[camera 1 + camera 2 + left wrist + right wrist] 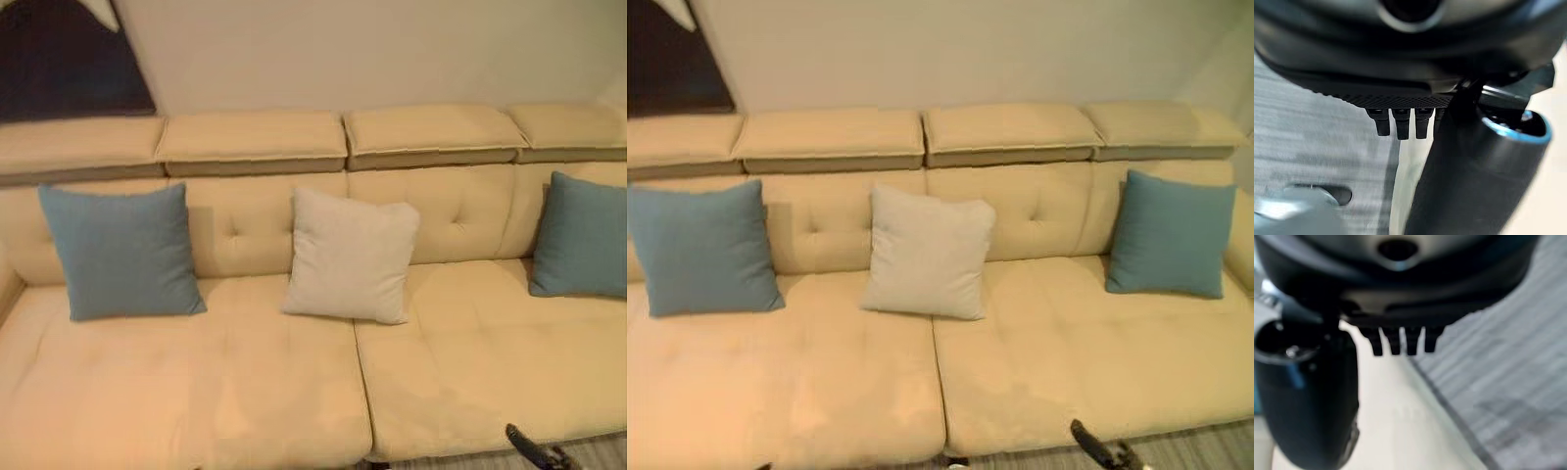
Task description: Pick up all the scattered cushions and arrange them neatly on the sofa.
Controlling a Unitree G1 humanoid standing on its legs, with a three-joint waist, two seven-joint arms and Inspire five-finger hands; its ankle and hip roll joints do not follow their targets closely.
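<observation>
Three cushions upright against the sofa (245, 392) backrest: left blue cushion (121, 251) at the left end, white cushion (351, 255) mid-sofa (tilted slightly, just left of the seat seam), right blue cushion (1171, 235) near the right end. All well apart. Left hand (1400, 122) and right hand (1400, 340): fingers straight, holding nothing, each over the grey floor (1508, 382) beside the sofa edge.

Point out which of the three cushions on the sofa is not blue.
The middle cushion is off-white, leaning against the sofa backrest. The left cushion and the right cushion are both blue.
</observation>
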